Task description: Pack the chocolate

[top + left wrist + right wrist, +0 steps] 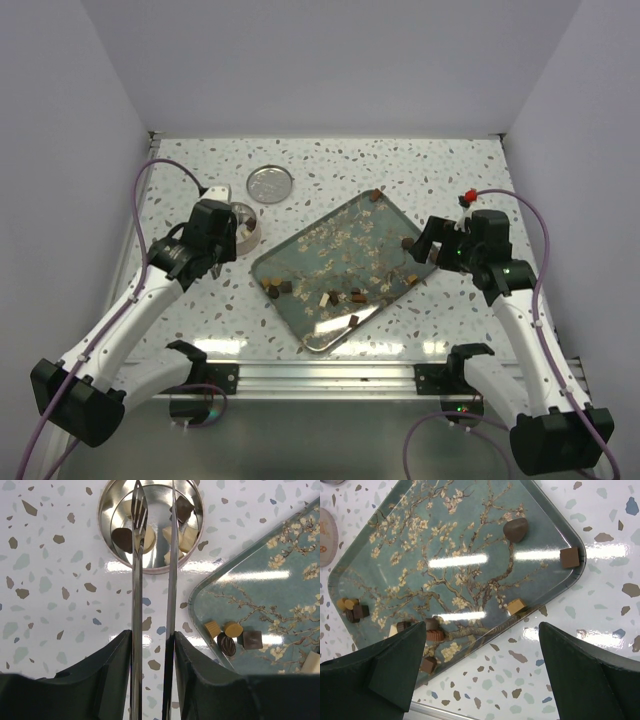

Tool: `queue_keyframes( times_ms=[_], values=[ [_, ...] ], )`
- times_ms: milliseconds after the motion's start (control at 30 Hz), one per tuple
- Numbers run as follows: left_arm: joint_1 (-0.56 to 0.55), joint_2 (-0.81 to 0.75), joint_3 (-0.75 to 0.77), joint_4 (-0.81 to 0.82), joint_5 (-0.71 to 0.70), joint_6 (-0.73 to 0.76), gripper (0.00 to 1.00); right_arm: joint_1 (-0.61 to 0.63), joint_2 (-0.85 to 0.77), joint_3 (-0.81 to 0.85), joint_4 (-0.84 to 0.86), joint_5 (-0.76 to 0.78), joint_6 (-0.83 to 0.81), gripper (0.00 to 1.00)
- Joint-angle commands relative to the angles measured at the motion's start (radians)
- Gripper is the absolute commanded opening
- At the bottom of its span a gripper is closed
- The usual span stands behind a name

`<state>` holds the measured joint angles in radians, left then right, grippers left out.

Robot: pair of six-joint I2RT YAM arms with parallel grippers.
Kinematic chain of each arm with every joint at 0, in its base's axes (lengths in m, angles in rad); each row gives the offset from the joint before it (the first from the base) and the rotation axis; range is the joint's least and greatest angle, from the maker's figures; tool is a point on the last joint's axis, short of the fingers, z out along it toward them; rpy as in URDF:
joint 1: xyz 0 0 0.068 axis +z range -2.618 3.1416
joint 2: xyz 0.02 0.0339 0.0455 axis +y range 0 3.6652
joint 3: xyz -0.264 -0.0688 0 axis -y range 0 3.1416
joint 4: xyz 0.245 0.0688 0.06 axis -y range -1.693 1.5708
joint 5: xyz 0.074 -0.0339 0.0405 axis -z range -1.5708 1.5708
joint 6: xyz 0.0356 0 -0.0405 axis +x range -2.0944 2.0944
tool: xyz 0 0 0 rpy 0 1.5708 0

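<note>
Steel tweezers (136,605) sit clamped in the left claw (151,637), tips over the tin (150,569) at the tray's (420,580) 10 o'clock. Some chocolate (122,539) lies in the tin, more on the tray. The right claw (482,625) hangs spread wide over the tray's 3 o'clock rim. Bench (420,170) shows between tin and tray.

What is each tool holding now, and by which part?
The left tool grips the metal tweezers by their rear part; nothing shows between their tines. The right tool is open, holding nothing.
</note>
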<state>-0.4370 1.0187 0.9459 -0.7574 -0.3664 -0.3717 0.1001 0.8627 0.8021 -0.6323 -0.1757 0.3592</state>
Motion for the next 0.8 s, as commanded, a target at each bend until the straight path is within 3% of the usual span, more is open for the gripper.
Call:
queue_keyframes(
  times_ms=[0,400,500,767],
  values=[
    [0.011,-0.006,0.005,0.021,0.000,0.030,0.43,0.003,-0.016,0.037,0.005,-0.001,0.011,0.98],
    [0.003,-0.045,-0.004,0.040,0.014,0.117,0.40,0.004,-0.045,0.032,-0.029,0.015,0.001,0.98],
    [-0.061,-0.032,0.002,0.036,-0.020,0.103,0.40,0.004,-0.044,0.035,-0.035,0.015,-0.002,0.98],
    [-0.428,0.058,0.060,-0.013,-0.132,-0.106,0.40,0.004,-0.018,0.049,-0.020,0.016,0.011,0.98]
  ],
)
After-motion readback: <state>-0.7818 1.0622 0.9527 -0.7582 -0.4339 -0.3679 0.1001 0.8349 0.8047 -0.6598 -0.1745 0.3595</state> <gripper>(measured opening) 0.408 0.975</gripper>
